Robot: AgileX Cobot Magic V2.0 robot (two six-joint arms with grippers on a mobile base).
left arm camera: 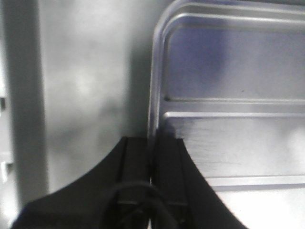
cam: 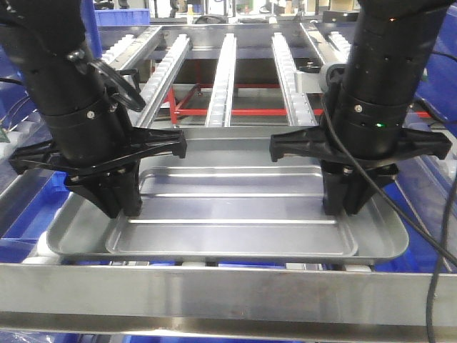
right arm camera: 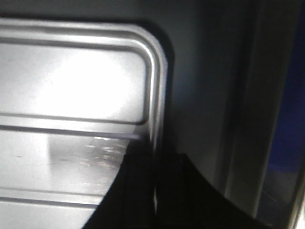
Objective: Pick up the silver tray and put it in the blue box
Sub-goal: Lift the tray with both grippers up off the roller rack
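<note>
The silver tray (cam: pixel 235 207) lies flat in the middle of the front view, its two long ridges running left to right. My left gripper (cam: pixel 118 211) stands upright at the tray's left rim, shut on it. In the left wrist view the rim (left arm camera: pixel 153 95) runs down into the left gripper (left arm camera: pixel 152 143), whose jaws are pressed together. My right gripper (cam: pixel 350 207) is shut on the right rim. The right wrist view shows that rim (right arm camera: pixel 159 95) pinched in the right gripper (right arm camera: pixel 156 157). Bright blue plastic of the blue box (cam: pixel 21 218) shows below the tray's left end; most of it is hidden.
A steel bar (cam: pixel 214 289) crosses the front, just below the tray's near edge. Behind the tray stand roller rails (cam: pixel 223 78) and a red frame (cam: pixel 235 111). More blue plastic (cam: pixel 428 261) shows at the lower right. A black cable (cam: pixel 439 279) hangs at the right.
</note>
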